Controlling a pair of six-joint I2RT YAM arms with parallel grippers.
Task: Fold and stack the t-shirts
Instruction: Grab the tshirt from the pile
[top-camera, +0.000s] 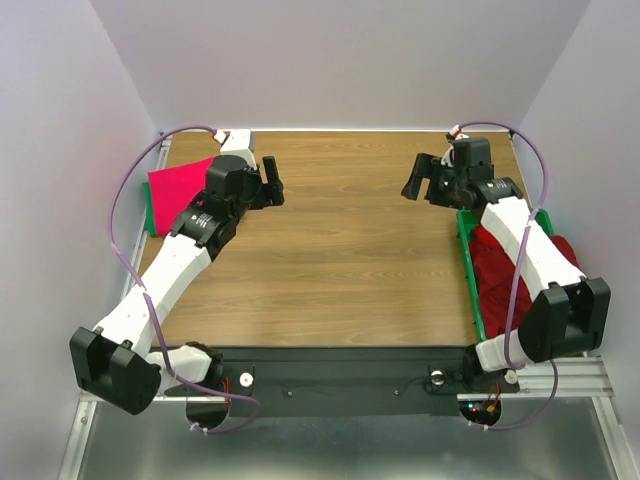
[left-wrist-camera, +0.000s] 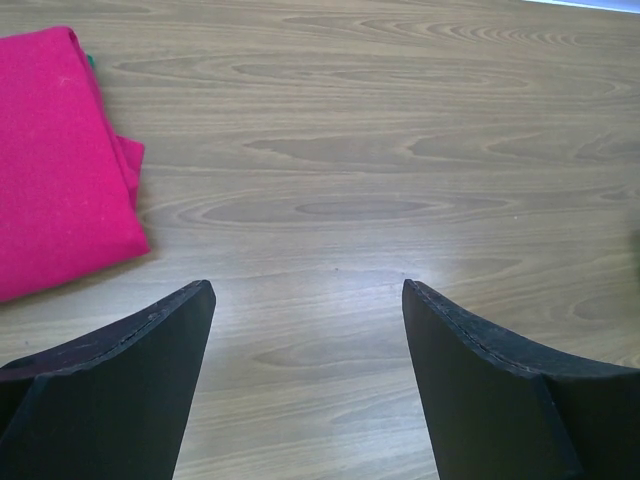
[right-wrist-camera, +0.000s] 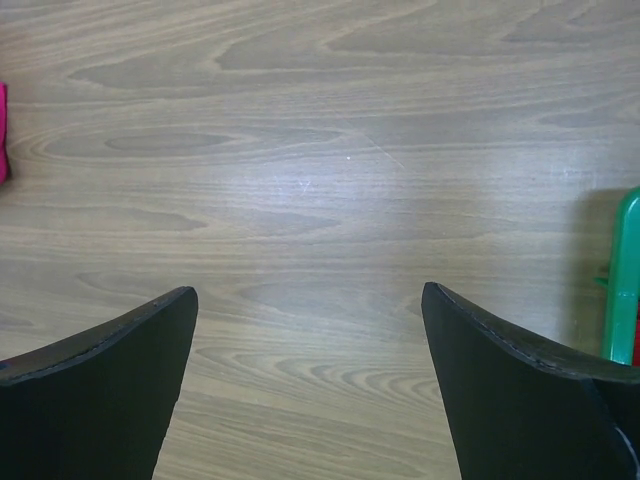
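Note:
A folded pink-magenta t-shirt (top-camera: 178, 189) lies at the table's far left; it also shows at the left of the left wrist view (left-wrist-camera: 55, 160). A sliver of it shows at the left edge of the right wrist view (right-wrist-camera: 3, 135). Crumpled dark red t-shirts (top-camera: 495, 265) fill a green tray (top-camera: 468, 268) on the right, partly hidden under the right arm. My left gripper (top-camera: 272, 182) is open and empty over bare wood, just right of the pink shirt (left-wrist-camera: 305, 288). My right gripper (top-camera: 420, 178) is open and empty over bare wood, just beyond the tray (right-wrist-camera: 310, 292).
A green tray edge (top-camera: 149, 215) shows under the pink shirt. The right tray's green rim (right-wrist-camera: 622, 275) shows at the right of the right wrist view. Wooden tabletop (top-camera: 345, 240) lies between the arms. Pale walls close in the back and sides.

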